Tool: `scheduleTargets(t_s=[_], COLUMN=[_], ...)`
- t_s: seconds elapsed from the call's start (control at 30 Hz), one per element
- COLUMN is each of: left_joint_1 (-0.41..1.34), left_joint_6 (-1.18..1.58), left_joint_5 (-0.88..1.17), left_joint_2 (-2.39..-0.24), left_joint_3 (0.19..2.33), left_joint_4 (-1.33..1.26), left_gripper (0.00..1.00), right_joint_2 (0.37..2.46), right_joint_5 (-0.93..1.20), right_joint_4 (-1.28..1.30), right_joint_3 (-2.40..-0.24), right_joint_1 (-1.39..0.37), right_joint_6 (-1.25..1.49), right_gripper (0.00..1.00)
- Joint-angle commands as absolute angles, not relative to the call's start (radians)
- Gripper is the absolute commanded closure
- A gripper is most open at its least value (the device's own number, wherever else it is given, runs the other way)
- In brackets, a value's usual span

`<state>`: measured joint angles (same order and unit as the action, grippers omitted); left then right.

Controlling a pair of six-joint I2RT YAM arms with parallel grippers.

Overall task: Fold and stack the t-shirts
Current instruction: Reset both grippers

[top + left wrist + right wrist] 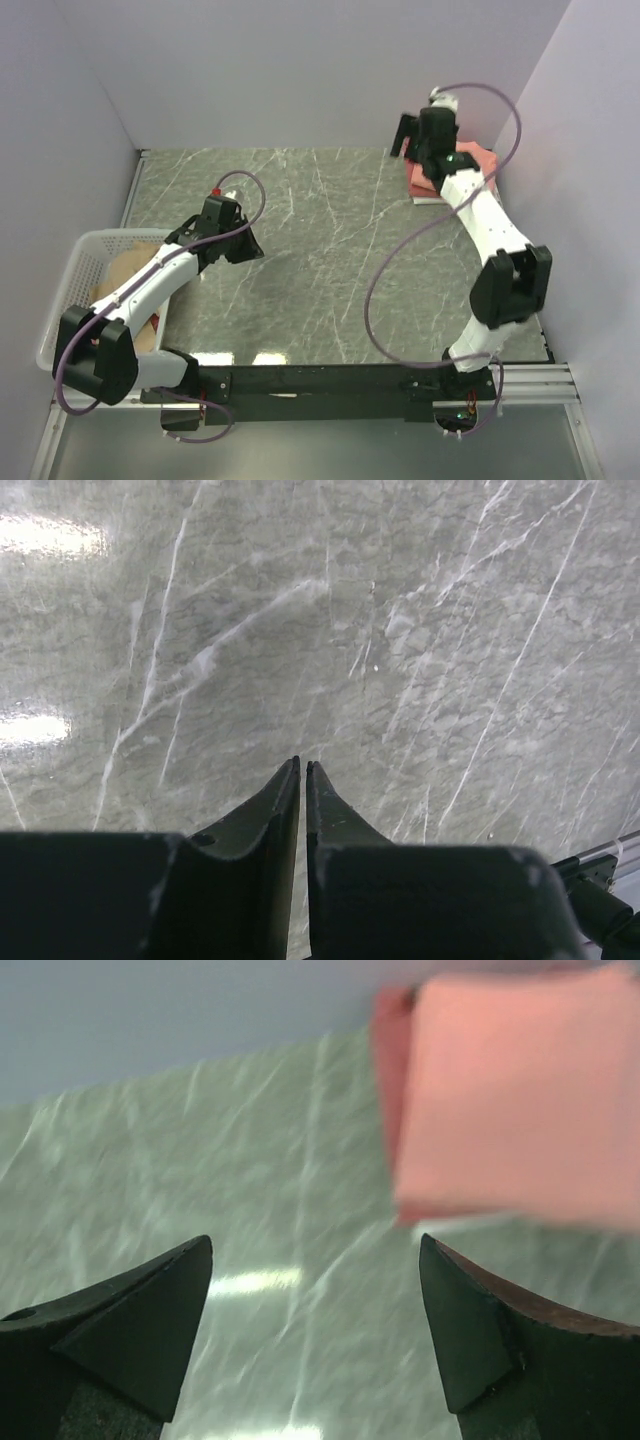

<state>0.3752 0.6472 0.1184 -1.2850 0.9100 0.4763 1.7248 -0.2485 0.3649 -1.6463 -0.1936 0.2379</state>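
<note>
**Inspector:** State of the left gripper (302, 770)?

**Recorder:** Jaws all but together, with only a thin slit between them and nothing in it. It hangs over bare marbled table (420, 630), near the white lattice basket (75, 262) at the left edge.

**Inspector:** And the right gripper (315, 1250)?

**Recorder:** Spread wide and holding nothing. It is raised at the far right corner, just beside the stack and apart from it.

**Inspector:** Location of the shirts?

**Recorder:** Three lie folded in that far right corner, a white one at the bottom. The salmon-orange t-shirt (520, 1090) sits on top of the coral-red t-shirt (385, 1050), whose edge shows along one side. The pale tan t-shirt (125, 272) lies loose in the basket, partly hidden by the left arm.

**Inspector:** Is the stack square?

**Recorder:** The wrist view is blurred, so I cannot tell.
</note>
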Motion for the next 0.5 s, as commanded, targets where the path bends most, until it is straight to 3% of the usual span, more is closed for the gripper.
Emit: scheduleTargets(t_s=[0.0,0.3,0.47], left_joint_1=[0.371,0.370,0.370], left_joint_6=[0.630,0.637,0.644], left_joint_5=[0.115,0.055,0.040], left_joint_2=[-1.240,-1.177,-1.152], left_joint_3=[0.954,0.910,0.876], left_joint_4=[0.465,0.477,0.465], left_gripper=[0.87,0.87,0.87], right_joint_2=[1.547,1.123,0.983], right_joint_5=[-0.143,0.098,0.048], right_joint_4=[0.267,0.040,0.123], right_joint_3=[-1.461,-0.832,-0.759], right_joint_1=[-0.293,-0.416,-0.416], right_joint_6=[0.398,0.619,0.615], right_gripper=[0.10,0.09,0.08])
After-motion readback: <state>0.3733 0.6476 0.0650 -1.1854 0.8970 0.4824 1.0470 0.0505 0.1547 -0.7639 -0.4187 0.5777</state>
